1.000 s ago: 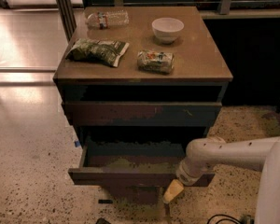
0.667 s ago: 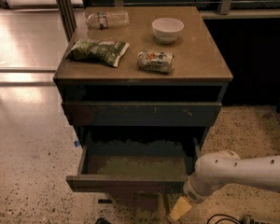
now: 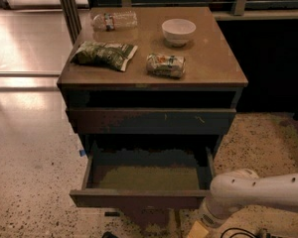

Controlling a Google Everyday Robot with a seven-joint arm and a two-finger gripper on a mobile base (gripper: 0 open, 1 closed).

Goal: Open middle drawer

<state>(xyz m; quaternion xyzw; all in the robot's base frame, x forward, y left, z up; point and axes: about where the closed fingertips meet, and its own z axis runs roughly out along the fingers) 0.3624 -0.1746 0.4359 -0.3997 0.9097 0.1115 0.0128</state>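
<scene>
The middle drawer (image 3: 139, 198) of the brown cabinet stands pulled out towards me. Its dark-brown plain front panel is at the lower middle and its olive-tan inner floor (image 3: 146, 177) is bare. My white arm (image 3: 258, 192) comes in from the right edge. My gripper (image 3: 198, 229) is at the bottom edge, just below and left of the drawer's front right corner, mostly cut off by the frame. It appears apart from the panel.
The upper drawer front with pale scratches (image 3: 151, 120) is shut. On the cabinet top (image 3: 213, 63) lie a plastic bottle (image 3: 114, 20), a white bowl (image 3: 178, 31), a green chip bag (image 3: 104, 54) and a small snack packet (image 3: 165, 65). Speckled floor surrounds the cabinet; black cable lies at bottom right.
The middle drawer has come further out. My arm and gripper have moved down and to the right, away from the drawer front.
</scene>
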